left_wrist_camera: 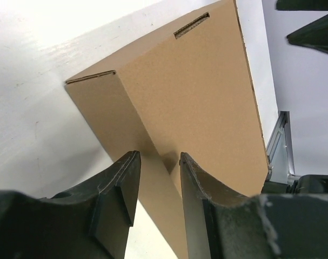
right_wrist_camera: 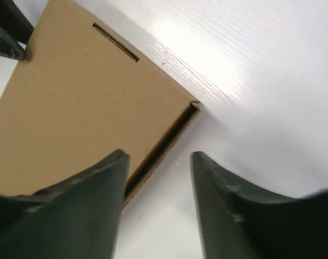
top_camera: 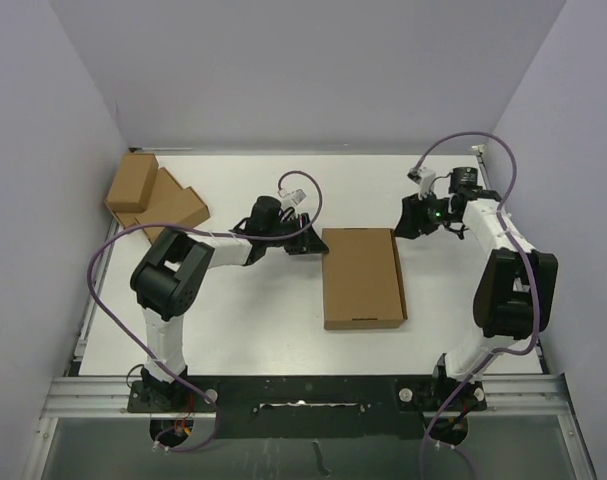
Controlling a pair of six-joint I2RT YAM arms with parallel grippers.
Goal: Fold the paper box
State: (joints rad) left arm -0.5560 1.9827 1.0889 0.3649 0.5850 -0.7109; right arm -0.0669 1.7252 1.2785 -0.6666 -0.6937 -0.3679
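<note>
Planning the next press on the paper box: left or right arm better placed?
Left, probably: the left tool sits at the far left corner of the paper box; the right tool hovers clear of its right edge.

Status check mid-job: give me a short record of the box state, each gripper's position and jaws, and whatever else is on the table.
paper box: closed, flat, lying mid-table; slot in the lid near its near edge
left gripper: at the box's far left corner, jaws apart with the box edge showing between them; contact unclear
right gripper: by the far right corner, jaws apart, one finger over the lid and one over the table; holding nothing
other: smaller brown boxes piled at the far left
</note>
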